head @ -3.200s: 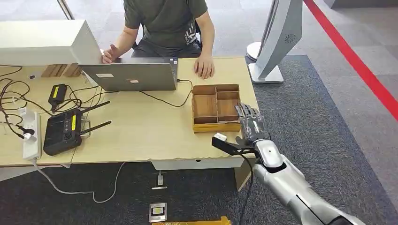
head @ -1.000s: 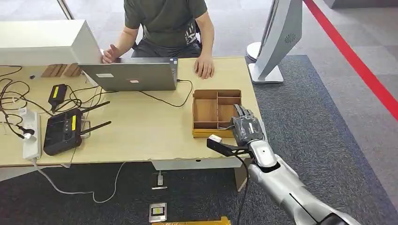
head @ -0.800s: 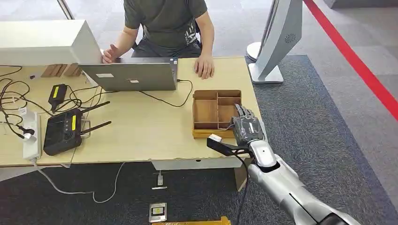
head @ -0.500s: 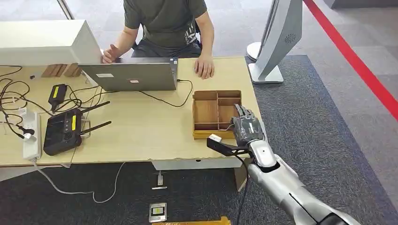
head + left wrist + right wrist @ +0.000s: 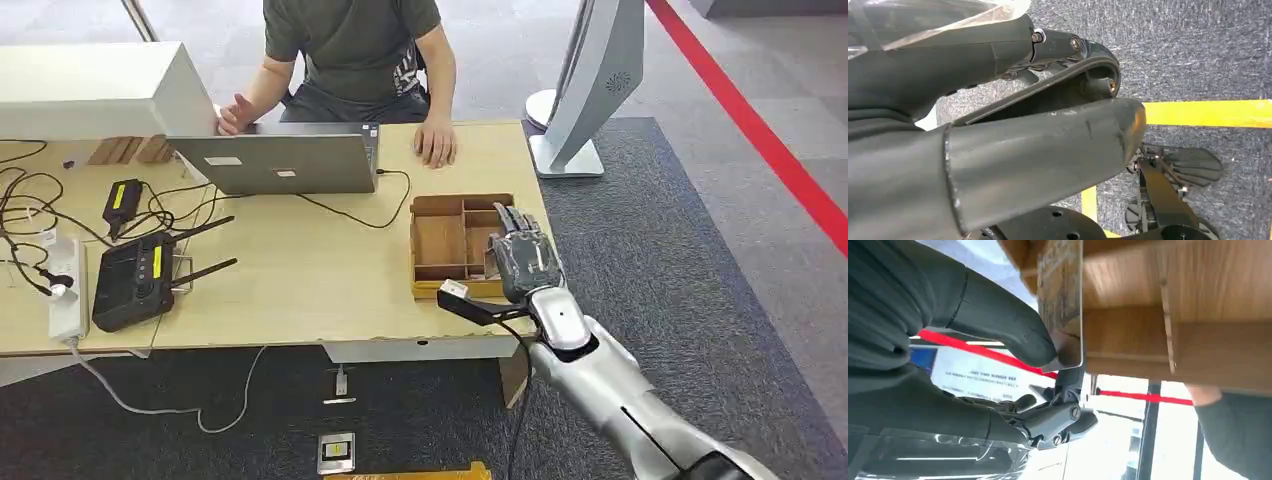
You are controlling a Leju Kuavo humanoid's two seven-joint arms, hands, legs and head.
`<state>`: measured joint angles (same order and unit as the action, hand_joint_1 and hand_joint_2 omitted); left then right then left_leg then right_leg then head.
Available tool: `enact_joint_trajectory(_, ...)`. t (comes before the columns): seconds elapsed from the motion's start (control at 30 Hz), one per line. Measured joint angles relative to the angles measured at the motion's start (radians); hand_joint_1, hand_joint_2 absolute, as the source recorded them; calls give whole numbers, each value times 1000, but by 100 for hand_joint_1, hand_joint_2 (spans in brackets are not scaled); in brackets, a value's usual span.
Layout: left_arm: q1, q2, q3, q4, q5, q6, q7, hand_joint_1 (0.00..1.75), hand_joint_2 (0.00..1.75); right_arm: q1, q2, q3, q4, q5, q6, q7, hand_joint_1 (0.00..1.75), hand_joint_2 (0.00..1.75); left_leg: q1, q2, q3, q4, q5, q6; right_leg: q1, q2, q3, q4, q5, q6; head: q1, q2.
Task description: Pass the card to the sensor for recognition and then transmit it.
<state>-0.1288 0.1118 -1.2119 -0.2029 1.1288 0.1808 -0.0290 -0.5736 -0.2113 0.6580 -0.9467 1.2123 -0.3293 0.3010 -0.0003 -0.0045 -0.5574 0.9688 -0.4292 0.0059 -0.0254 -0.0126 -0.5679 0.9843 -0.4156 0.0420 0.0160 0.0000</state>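
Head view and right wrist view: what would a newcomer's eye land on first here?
The silver right arm reaching up to the wooden divided tray at the desk's near right corner, its right hand pinching a clear card over the tray. Next, the person seated across the desk behind the open laptop.

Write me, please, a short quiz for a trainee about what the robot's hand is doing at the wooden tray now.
1. True or false: the right hand pinches a card.
2. The wooden tray lies: A) on the carpet; B) on the desk, towards its right end; C) on the laptop.
3. Fill in: the person sits behind the open ____.

Key: 1 true; 2 B; 3 laptop.
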Motion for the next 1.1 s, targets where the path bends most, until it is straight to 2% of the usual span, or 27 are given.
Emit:
enact_joint_trajectory(0.23, 0, 0, -10, 0, 2, 0, 0, 0, 0, -38, -15, 3, -105, 38, 45, -2, 175, 175, 0, 0, 0, 0, 0, 0, 0, 0, 0, 0, 0, 0, 0, 0)
enact_joint_trajectory(0.57, -1, 0, -19, 0, 1, 0, 5, 0, 0, -88, -9, 24, -159, 33, 50, -10, 175, 175, 0, 0, 0, 0, 0, 0, 0, 0, 0, 0, 0, 0, 0, 0)
enact_joint_trajectory(0.87, -7, 0, -35, 0, -22, -6, 4, 0, 0, -222, 44, 55, -76, 37, 99, 11, 175, 175, 0, 0, 0, 0, 0, 0, 0, 0, 0, 0, 0, 0, 0, 0)
enact_joint_trajectory(1.1, -8, 0, -46, 0, -16, -10, -9, 0, 0, -302, 60, 60, 16, 21, 136, 51, 175, 175, 0, 0, 0, 0, 0, 0, 0, 0, 0, 0, 0, 0, 0, 0)
